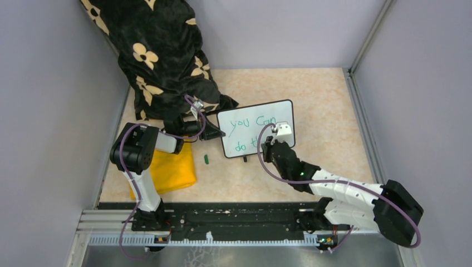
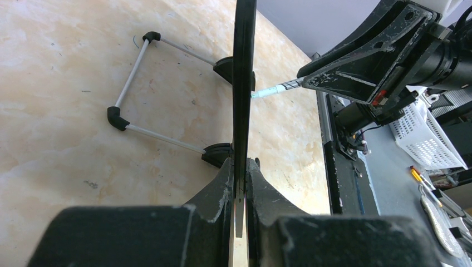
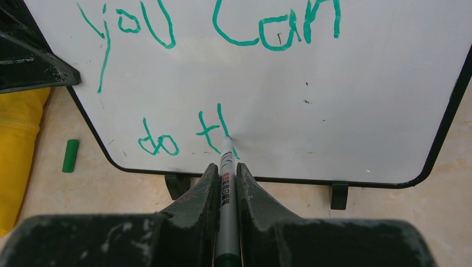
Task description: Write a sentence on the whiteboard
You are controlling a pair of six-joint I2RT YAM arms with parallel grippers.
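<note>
The whiteboard [image 1: 261, 123] stands tilted on the table, white with a thin black frame [image 3: 445, 117]. Green writing on it reads "you Can" above "do tl" [image 3: 161, 142]. My left gripper [image 1: 218, 132] is shut on the board's left edge; in the left wrist view the board is edge-on [image 2: 244, 83] between the fingers [image 2: 220, 189]. My right gripper [image 1: 266, 146] is shut on a silver marker [image 3: 225, 183] with its tip touching the board at the last stroke. The marker also shows in the left wrist view [image 2: 273, 90].
A green marker cap [image 1: 206, 159] lies on the table left of the board. A yellow folded cloth [image 1: 170, 169] lies by the left arm. A black flowered fabric [image 1: 158, 50] hangs at the back left. Grey walls enclose the table.
</note>
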